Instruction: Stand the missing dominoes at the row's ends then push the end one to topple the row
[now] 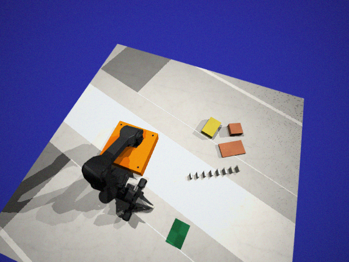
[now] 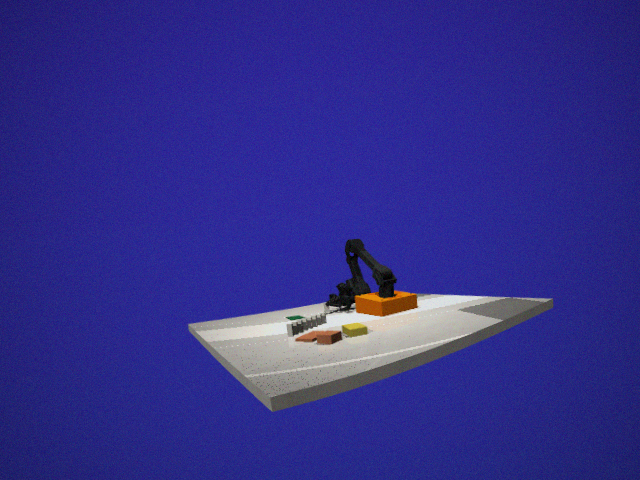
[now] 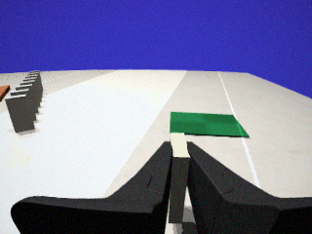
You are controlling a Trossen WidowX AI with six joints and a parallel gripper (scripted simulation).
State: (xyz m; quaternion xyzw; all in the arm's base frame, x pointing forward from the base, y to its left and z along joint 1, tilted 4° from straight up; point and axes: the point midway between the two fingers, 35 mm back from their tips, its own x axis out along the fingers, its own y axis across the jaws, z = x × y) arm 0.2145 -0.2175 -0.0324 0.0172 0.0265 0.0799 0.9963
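- Spreading beneath everything, the pale desk (image 1: 253, 93) (image 2: 387, 356) (image 3: 122, 146) is crossed by bright and grey bands.
- My black arm (image 1: 115, 149) (image 2: 373, 261) bends up and over, reaching down low to one side of its base.
- The orange base block (image 1: 149, 152) (image 2: 369, 304) carries my arm.
- Eight grey dominoes (image 1: 210, 173) (image 2: 290, 329) (image 3: 23, 114) stand upright in an evenly spaced row, well apart from me.
- My pincer (image 1: 152, 207) (image 2: 327, 305) (image 3: 177, 148) is low over the desk, clenched on a domino.
- A flat green rectangle (image 1: 178, 233) (image 2: 295, 317) (image 3: 205, 124) lies beyond my fingertips.
- A flat terracotta slab (image 1: 232, 148) (image 2: 308, 336) (image 3: 3, 93) lies near the row.
- A yellow block (image 1: 211, 127) (image 2: 354, 329) sits near that slab.
- A smaller terracotta block (image 1: 235, 129) (image 2: 328, 337) sits between the yellow block and the slab's far side, touching neither.
- The pale held domino (image 2: 326, 309) (image 3: 178, 166) is upright between my two fingers, away from the row; I cannot tell whether its foot touches the desk.
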